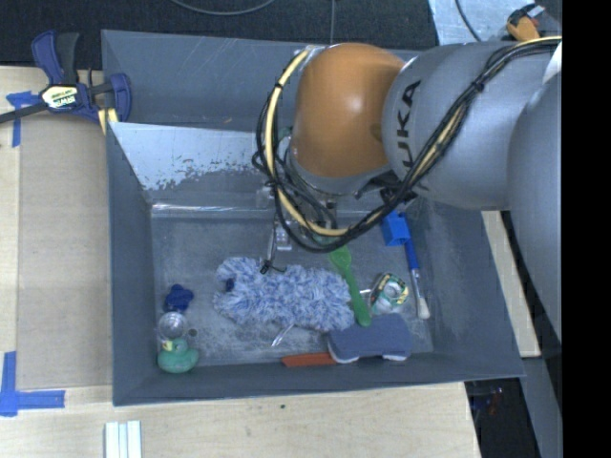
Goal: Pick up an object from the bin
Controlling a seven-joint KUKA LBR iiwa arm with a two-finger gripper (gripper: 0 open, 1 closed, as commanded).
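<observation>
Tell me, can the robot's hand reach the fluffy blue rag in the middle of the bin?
Probably yes. The hand is right over the upper left edge of the rag, with nothing on top there; the green stick lies only along its right side.

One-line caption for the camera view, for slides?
Gripper over the shaggy blue-and-white cloth at the middle of the grey bin.

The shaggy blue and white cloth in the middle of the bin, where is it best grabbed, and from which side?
Probably straight from above, on the thick middle of the shaggy cloth: it lies flat and spread out, its soft pile should bunch easily, and the green stick crowds its right edge.
</observation>
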